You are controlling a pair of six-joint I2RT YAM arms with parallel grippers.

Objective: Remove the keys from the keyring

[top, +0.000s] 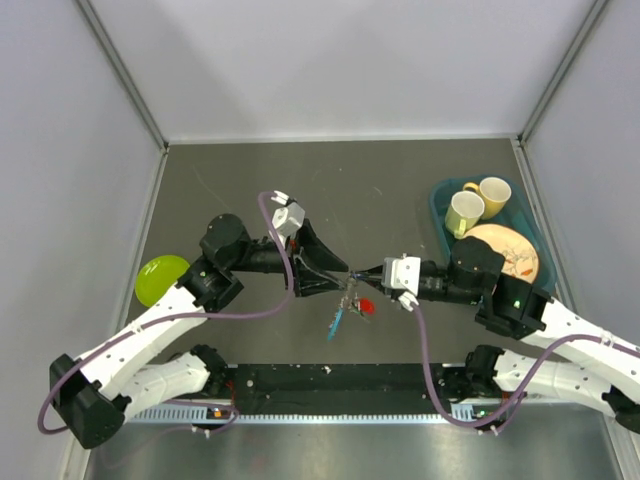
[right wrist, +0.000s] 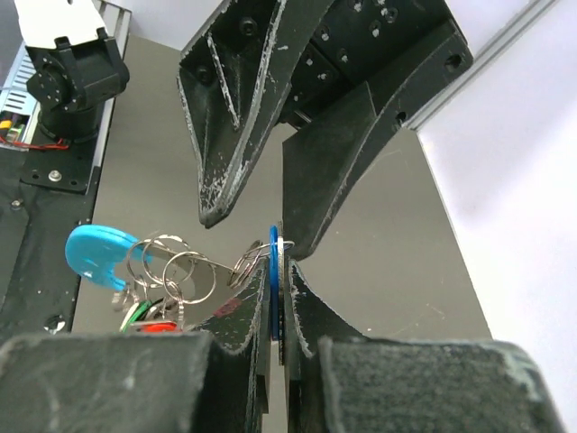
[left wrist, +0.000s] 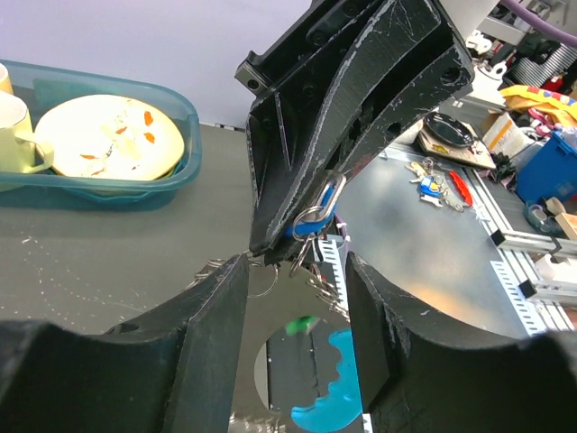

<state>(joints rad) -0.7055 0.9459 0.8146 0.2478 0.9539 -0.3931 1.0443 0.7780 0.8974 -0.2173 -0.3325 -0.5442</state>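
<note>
My right gripper (right wrist: pixel 275 269) is shut on the flat blue head of a key (right wrist: pixel 273 248), held off the table. Several thin metal rings (right wrist: pixel 177 269) hang left of it, with the bright-blue tab (right wrist: pixel 94 253), a green key (right wrist: pixel 135 312) and a red key (right wrist: pixel 159 327). My left gripper (right wrist: pixel 257 233) is open, its two fingertips either side of the held key and the nearest ring. In the left wrist view, my open left gripper (left wrist: pixel 293 271) frames the blue key (left wrist: pixel 311 221), the toothed strap (left wrist: pixel 335 263) and the tab (left wrist: pixel 335 397). In the top view, both grippers meet (top: pixel 350 272) above the hanging bunch (top: pixel 350 305).
A teal tub (top: pixel 440 205) at the right holds an orange-patterned plate (top: pixel 505 250) and two pale-yellow mugs (top: pixel 465 212). A lime-green ball (top: pixel 160 278) sits at the left beside the left arm. A black rail (top: pixel 340 385) runs along the near edge.
</note>
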